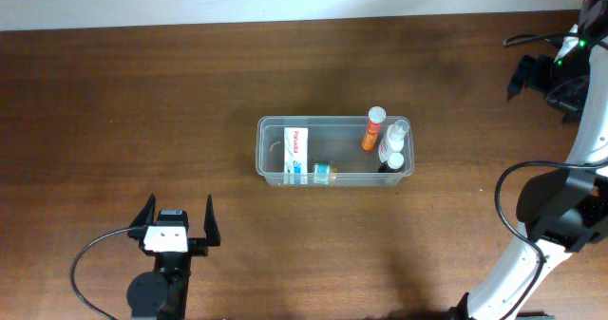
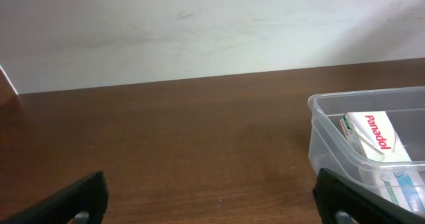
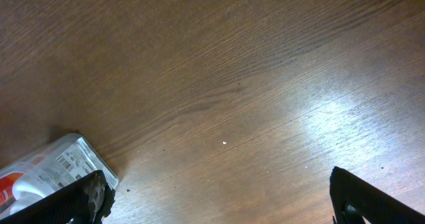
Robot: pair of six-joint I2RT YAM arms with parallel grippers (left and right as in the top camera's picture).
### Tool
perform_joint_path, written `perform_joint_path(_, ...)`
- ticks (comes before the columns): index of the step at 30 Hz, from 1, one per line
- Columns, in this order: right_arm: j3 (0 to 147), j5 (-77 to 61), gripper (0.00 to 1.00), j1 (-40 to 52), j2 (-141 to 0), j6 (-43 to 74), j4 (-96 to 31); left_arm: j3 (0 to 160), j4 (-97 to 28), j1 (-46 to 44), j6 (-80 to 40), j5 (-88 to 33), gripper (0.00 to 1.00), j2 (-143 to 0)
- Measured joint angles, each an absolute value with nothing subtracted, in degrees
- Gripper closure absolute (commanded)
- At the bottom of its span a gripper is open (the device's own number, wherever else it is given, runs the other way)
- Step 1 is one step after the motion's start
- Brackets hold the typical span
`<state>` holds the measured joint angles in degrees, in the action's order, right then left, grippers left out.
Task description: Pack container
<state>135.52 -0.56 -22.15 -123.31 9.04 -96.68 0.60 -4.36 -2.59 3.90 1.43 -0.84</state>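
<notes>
Clear plastic container point(image 1: 334, 120), rect. w/ rounded corners + rim, sits mid-tabletop point(image 1: 142, 92), which is dark wood grain. Inside: white Panadol box point(image 1: 297, 149) at its left end, small bottle point(image 1: 323, 172) just beside the box by the near wall, orange tube w/ white cap point(image 1: 372, 130) + clear bottles point(image 1: 396, 141) at its right end. Left pincer point(image 1: 179, 211) near-left of container, released, empty. Right pincer point(image 3: 219, 201) well off container's far-right, spread wide, empty; container's end w/ barcode point(image 3: 60, 167) in view past one finger.
</notes>
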Motion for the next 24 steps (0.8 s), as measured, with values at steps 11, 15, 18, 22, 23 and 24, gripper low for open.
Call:
perform_joint_path(11,135.52,-0.56,0.02,-22.04,-123.24,9.04,-96.68,0.6,-4.36,-2.59,3.9,1.43,0.01,-0.84)
perform_joint_path(15,135.15,-0.54,0.02,-21.15,-120.88,9.06,-96.66,0.6,-4.36,-2.59,3.92,1.43,0.01,-0.84)
perform_joint_path(18,134.87,-0.54,0.02,-18.39,-115.94,9.04,-96.64,0.6,-4.36,-2.59,3.9,1.43,0.01,-0.84)
perform_joint_path(22,134.89,-0.56,0.02,-12.12,-107.2,9.04,-96.64,0.6,-4.36,-2.59,3.92,1.43,0.0,-0.82)
perform_joint_path(23,134.89,-0.64,0.02,-10.63,-105.36,9.04,-96.66,0.6,-4.36,-2.59,3.9,1.43,0.01,-0.84)
perform_joint_path(24,134.89,-0.8,0.02,-8.93,-103.53,9.04,-96.68,0.6,-4.34,-2.59,3.9,1.43,0.01,-0.84)
